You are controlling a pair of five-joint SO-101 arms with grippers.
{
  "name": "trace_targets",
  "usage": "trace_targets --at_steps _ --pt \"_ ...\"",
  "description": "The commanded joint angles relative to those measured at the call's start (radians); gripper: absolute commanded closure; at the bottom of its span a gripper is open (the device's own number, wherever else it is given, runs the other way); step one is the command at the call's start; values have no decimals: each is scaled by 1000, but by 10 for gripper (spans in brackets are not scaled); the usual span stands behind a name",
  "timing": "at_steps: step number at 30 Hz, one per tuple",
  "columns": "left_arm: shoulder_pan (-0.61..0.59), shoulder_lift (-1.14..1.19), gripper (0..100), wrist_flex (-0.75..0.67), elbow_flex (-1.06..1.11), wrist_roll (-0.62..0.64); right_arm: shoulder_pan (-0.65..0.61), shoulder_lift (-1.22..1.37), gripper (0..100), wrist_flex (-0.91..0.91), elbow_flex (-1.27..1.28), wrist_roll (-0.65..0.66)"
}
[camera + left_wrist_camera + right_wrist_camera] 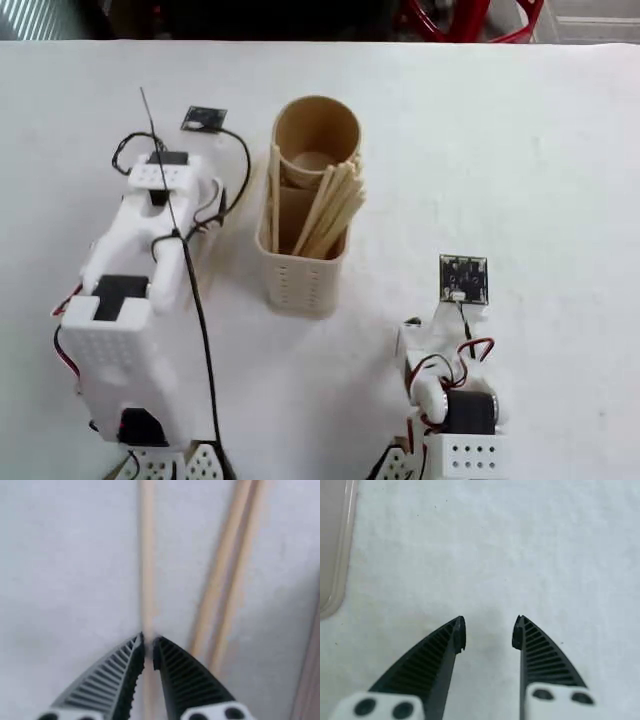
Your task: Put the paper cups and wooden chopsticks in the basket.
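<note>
White table [520, 150], a pale perforated basket [300, 280] standing directly on it near the middle.

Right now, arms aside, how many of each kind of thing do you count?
Paper cups: 2 seen, one nested in the other.
Wooden chopsticks: at least 4; the bundle overlaps too much for an exact count.
Basket: 1.
Total: at least 7.

Left arm [140, 260] crowds the basket [300, 275]; table [540, 150] toward the right arm [455, 400] lies open.
</note>
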Motion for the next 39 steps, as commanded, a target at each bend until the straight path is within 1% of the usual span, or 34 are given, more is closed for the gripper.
trace_targets --at_steps 1,3,6,8,13,17,20,23,27,30,33,34,39 --pt "5 -13 976 17 -38 -5 -2 -10 839 7 9 8" --pt "-1 -56 976 49 -38 -5 -2 -10 839 7 9 8" --pt "-2 -197 976 74 9 -3 -2 -10 839 7 9 8" --pt "5 -329 976 66 72 -3 -2 -10 839 7 9 8" --pt "38 -737 976 -6 233 -2 -2 -10 839 7 9 8" --pt "137 -1020 976 -21 241 -8 -2 -10 839 7 9 8" --pt "243 -1148 976 -21 172 -8 -2 -10 839 7 9 8" --pt "352 -1213 976 -29 94 -9 -2 -10 839 7 9 8" --pt "450 -1230 976 -155 57 -11 -4 -10 839 7 9 8" --pt "513 -1233 976 -250 91 -17 -7 -8 839 7 9 8" --pt "573 -1239 976 -301 140 -98 -10 -8 839 7 9 8" --pt "588 -1239 976 -315 155 -115 -10 -8 839 7 9 8" --pt "627 -1239 976 -333 207 -115 -10 -8 839 7 9 8"
